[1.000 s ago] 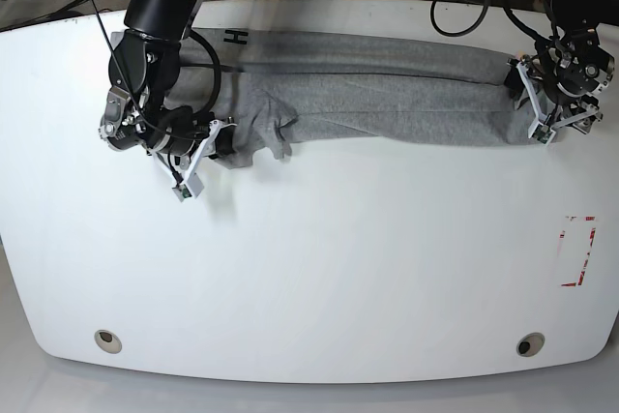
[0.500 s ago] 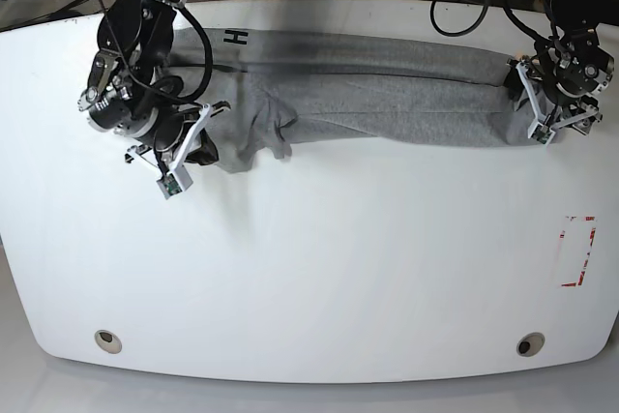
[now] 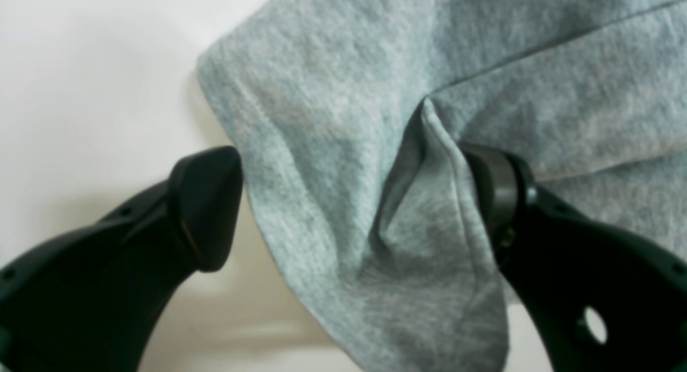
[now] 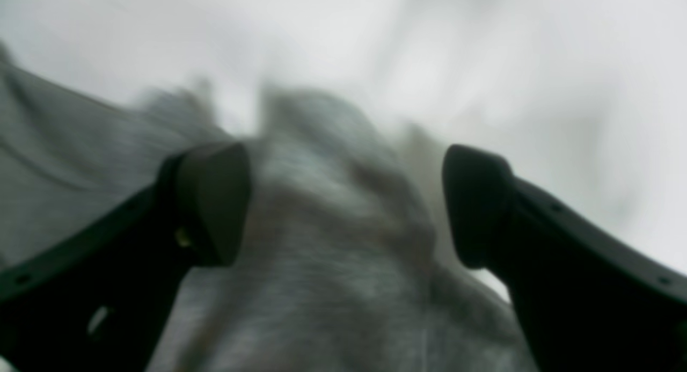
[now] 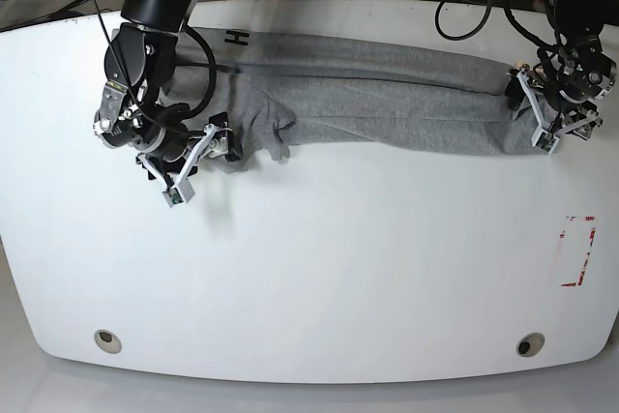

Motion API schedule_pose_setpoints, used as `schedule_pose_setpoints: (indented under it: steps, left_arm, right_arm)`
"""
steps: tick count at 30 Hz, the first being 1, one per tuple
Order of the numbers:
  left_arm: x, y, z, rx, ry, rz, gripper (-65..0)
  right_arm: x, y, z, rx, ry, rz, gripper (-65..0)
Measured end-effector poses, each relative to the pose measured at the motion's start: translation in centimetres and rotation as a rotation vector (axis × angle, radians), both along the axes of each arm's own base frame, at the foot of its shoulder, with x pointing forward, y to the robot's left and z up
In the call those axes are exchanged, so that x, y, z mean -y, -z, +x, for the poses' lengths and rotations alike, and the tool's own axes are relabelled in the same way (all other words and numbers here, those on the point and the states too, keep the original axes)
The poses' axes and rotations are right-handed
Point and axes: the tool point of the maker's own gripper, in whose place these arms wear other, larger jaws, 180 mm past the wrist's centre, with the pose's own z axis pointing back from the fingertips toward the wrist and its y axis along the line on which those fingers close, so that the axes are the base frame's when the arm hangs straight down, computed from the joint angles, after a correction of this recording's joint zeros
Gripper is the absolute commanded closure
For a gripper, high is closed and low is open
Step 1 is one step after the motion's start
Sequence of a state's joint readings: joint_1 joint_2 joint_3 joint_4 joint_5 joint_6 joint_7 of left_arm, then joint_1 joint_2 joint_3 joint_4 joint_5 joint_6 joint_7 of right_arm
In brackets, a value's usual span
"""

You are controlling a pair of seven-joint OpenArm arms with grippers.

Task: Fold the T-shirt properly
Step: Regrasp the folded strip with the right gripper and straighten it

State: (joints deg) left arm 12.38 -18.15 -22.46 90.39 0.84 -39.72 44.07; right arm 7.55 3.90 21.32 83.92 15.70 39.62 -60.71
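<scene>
The heather-grey T-shirt (image 5: 387, 103) lies as a long narrow band across the far half of the white table (image 5: 338, 278), with a black "H" (image 5: 235, 39) showing near its left end. My right gripper (image 5: 198, 160) stands open at the bunched left end. In the right wrist view, blurred grey cloth (image 4: 322, 254) lies between the spread jaws of this gripper (image 4: 343, 200). My left gripper (image 5: 534, 111) is open at the right end. In the left wrist view, that gripper (image 3: 354, 200) straddles a creased corner of the shirt (image 3: 349, 146), one finger against a fold.
A red-and-white marked rectangle (image 5: 577, 250) sits near the table's right edge. Two round holes (image 5: 108, 340) (image 5: 529, 344) lie near the front edge. Black cables hang behind the table's far edge.
My right gripper has gone from shut to open, letting go of the shirt's left end, and it swung a little. The left arm and the right end of the shirt barely moved.
</scene>
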Motion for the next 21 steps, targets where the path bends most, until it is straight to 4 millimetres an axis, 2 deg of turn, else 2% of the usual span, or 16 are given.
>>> schedule_pose_setpoints:
  steps: [4, 6, 8, 11, 12, 16, 21]
  left_arm:
    - [0.0, -0.1, 0.2, 0.005, 0.001, 0.002, -53.5]
    - [0.1, -0.3, 0.6, 0.011, -0.004, 0.001, -53.5]
    - [0.0, -0.3, 0.7, 0.005, -0.006, 0.007, -53.5]
    - [0.0, -0.3, 0.8, 0.005, -0.007, 0.006, -53.5]
    - [0.0, -0.2, 0.8, 0.005, -0.007, 0.005, -53.5]
    - [0.0, -0.2, 0.8, 0.006, -0.007, 0.003, -53.5]
    - [0.0, -0.2, 0.8, 0.005, -0.006, 0.005, -53.5]
  right_arm:
    - [-0.2, 1.1, 0.5, 0.001, 0.016, 0.043, -44.1]
    - [-0.4, 1.1, 0.6, 0.007, 0.011, 0.047, -37.7]
    - [-0.7, 1.2, 0.5, 0.003, 0.010, 0.054, -28.1]
    - [-1.4, 1.5, 0.4, -0.008, 0.006, 0.065, -3.0]
    - [-1.6, 1.6, 0.2, -0.017, 0.003, 0.064, 0.0]
    - [-2.0, 0.7, -0.4, 0.006, -0.009, 0.044, 0.0]
    - [-0.3, -3.0, -0.7, 0.038, -0.019, -0.090, 0.0]
